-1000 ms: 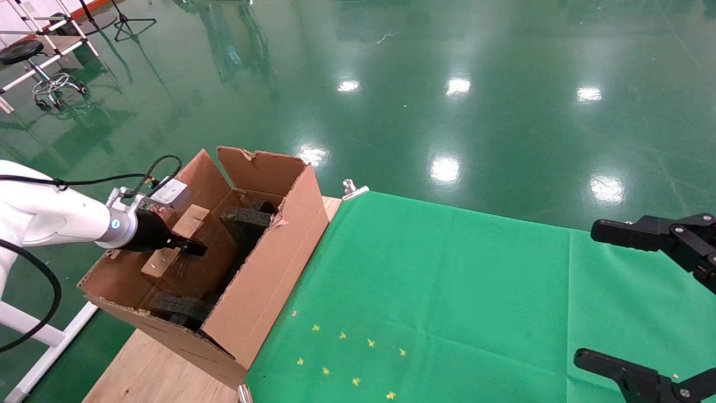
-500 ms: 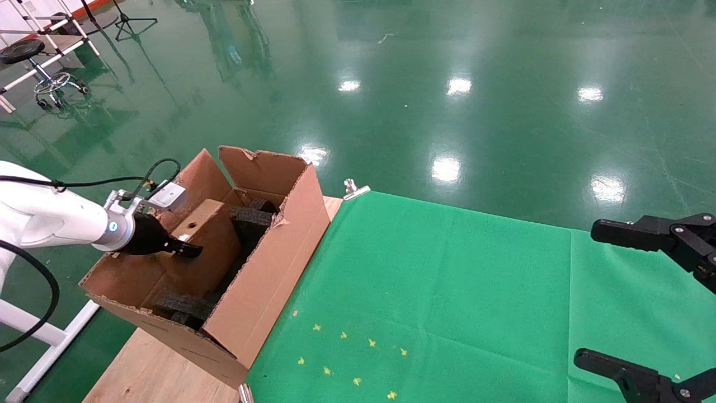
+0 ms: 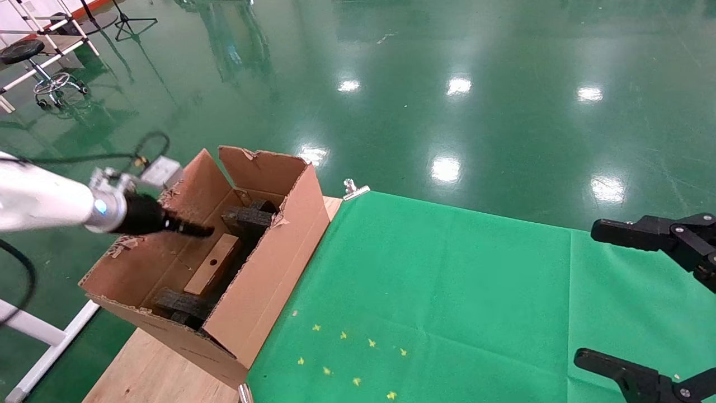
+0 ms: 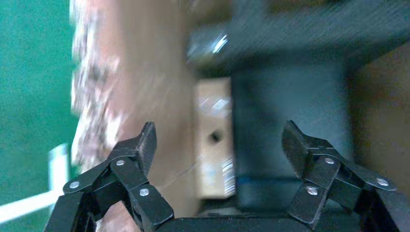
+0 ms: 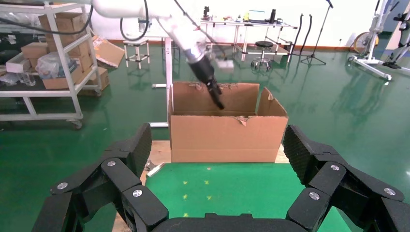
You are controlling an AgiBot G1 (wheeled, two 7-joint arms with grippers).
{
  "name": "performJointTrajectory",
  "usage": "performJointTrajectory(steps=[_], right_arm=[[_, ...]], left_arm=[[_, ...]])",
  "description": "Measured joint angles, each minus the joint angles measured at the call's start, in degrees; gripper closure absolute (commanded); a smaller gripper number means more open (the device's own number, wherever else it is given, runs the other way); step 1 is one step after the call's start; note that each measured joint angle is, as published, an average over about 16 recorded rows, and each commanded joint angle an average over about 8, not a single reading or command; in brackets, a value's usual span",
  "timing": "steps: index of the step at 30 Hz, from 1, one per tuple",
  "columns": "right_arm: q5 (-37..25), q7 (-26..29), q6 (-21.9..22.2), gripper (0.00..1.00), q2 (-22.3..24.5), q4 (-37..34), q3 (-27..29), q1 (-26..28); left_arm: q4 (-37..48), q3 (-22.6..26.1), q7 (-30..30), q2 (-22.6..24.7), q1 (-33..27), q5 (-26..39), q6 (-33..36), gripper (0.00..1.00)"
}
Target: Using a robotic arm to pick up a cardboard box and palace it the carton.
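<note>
The small cardboard box [image 3: 212, 272] lies loose inside the carton [image 3: 274, 263], its face with the round hole turned up, leaning beside black foam. My left gripper [image 3: 198, 229], on the white robotic arm [image 3: 45, 198], hovers above the carton's left side, open and holding nothing. In the left wrist view the cardboard box [image 4: 215, 145] shows below and between the spread fingers of the left gripper [image 4: 220, 135], apart from both. My right gripper [image 3: 587, 294] stays parked open over the right side of the green cloth. In the right wrist view the right gripper [image 5: 218, 140] faces the carton [image 5: 227, 137].
Black foam pieces [image 3: 246, 218] stand inside the carton. The carton sits on a wooden tabletop [image 3: 151, 369] beside a green cloth [image 3: 436, 291] held by a metal clip [image 3: 352, 189]. A white frame [image 3: 39, 330] stands at the left, with stools and racks far behind.
The left gripper let go of the cardboard box, which dropped from a tilted hold to lie in the carton. The gripper rose and drew back left. The right arm has not moved.
</note>
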Motion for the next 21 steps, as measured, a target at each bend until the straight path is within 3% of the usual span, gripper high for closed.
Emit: performJointTrajectory(steps=[9,21], right_arm=[[0.01,-0.01,0.01,0.0,0.0,-0.01,0.0,0.0],[0.02,-0.02,0.03,0.0,0.01,-0.02,-0.01,0.0]], left_arm=[[-4.24,-2.69,3.02,-4.61,-4.96,-4.13,11.18,0.0],[-9.42,-3.89,4.45,-5.55,-3.44,-6.67,13.86,0.0]])
